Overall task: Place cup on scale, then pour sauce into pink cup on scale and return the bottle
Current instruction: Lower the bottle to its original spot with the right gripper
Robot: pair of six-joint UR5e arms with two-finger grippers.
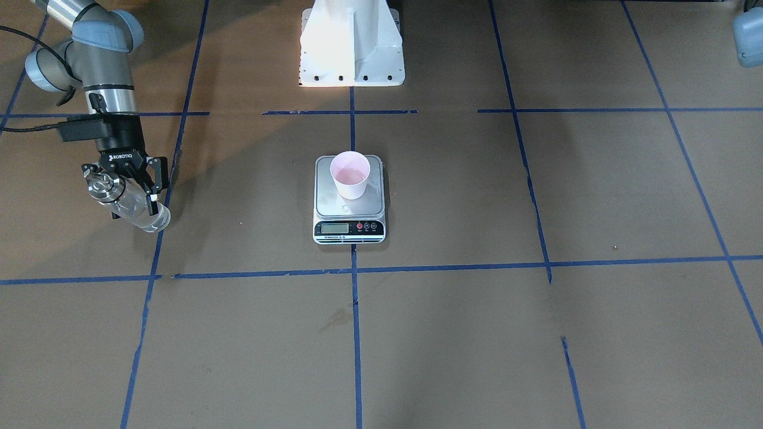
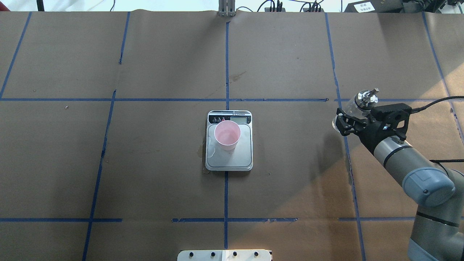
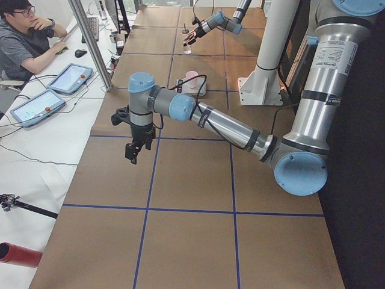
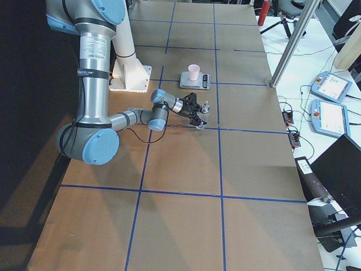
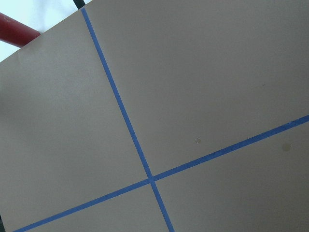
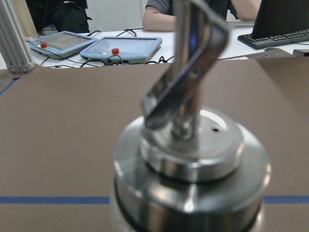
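The pink cup point(image 1: 350, 174) stands upright on the scale point(image 1: 334, 205) at the table's middle, with a little pale liquid showing inside it; both also show in the overhead view, the cup point(image 2: 227, 135) on the scale point(image 2: 232, 161). My right gripper point(image 1: 128, 190) is shut on the clear glass bottle point(image 1: 143, 214), held tilted low over the table, far to the robot's right of the scale. Its silver cap and spout point(image 6: 190, 145) fill the right wrist view. My left gripper point(image 3: 133, 155) hangs over bare table, seen only in the exterior left view; it is open.
The white robot pedestal point(image 1: 351, 47) stands behind the scale. Blue tape lines point(image 5: 135, 140) grid the brown table. An operator point(image 3: 24, 42) and tablets point(image 3: 69, 77) sit beyond the table's far edge. A red cylinder point(image 3: 18, 254) lies off the table.
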